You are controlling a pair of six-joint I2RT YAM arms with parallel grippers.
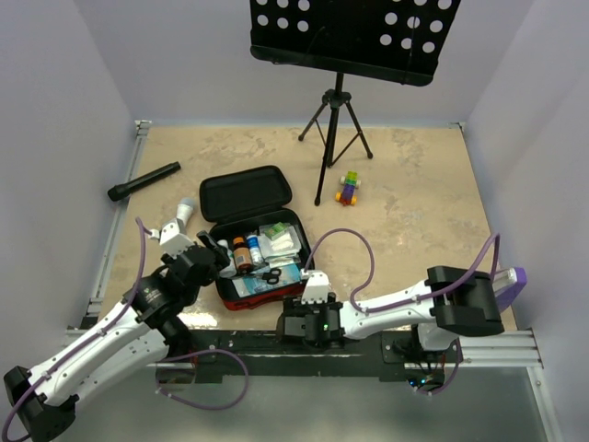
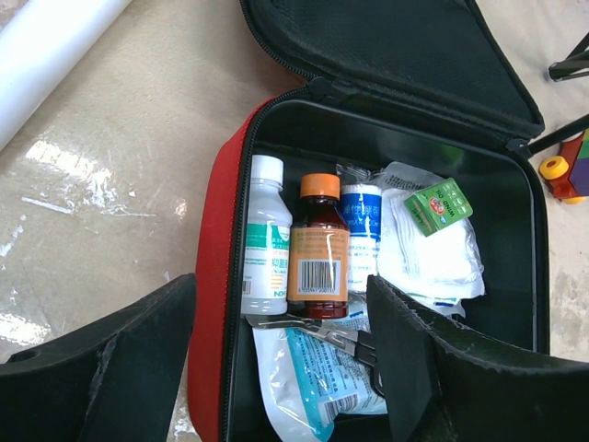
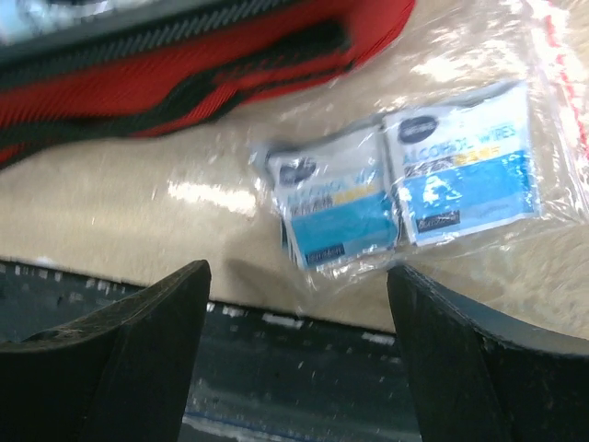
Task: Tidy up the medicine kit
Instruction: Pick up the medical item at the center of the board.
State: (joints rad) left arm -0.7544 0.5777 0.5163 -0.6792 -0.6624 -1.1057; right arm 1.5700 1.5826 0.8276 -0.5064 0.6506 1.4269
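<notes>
The left gripper (image 1: 210, 250) (image 2: 285, 368) hovers over the near-left part of the open medicine kit (image 1: 253, 299) (image 2: 213, 276). Its jaws are spread wide, one finger outside the red left wall and the other above the contents. It holds nothing, and no contact shows.

The right gripper (image 1: 314, 287) (image 3: 299, 368) is low at the near edge of the table (image 1: 414, 203), just beside the kit's near-right corner. It is also wide open with nothing between the fingers. Just beyond its fingers, two blue-and-white alcohol wipe packets (image 3: 405, 184) in a clear bag lie flat on the table, close to the kit's red wall (image 3: 184, 64).

The kit sits in the near-middle of the table, left of centre. Its lid (image 1: 247, 193) (image 2: 405, 55) is folded back flat on the far side with the black lining up, so the opened case's long axis runs near to far, leaning slightly left at the far end.

Inside the kit, a white bottle (image 2: 265, 239) and an amber bottle (image 2: 318, 249) with an orange cap lie side by side, caps toward the lid. White gauze (image 2: 428, 249) lies to their right. Scissors (image 2: 322, 331) lie across a packet nearer the arms.
</notes>
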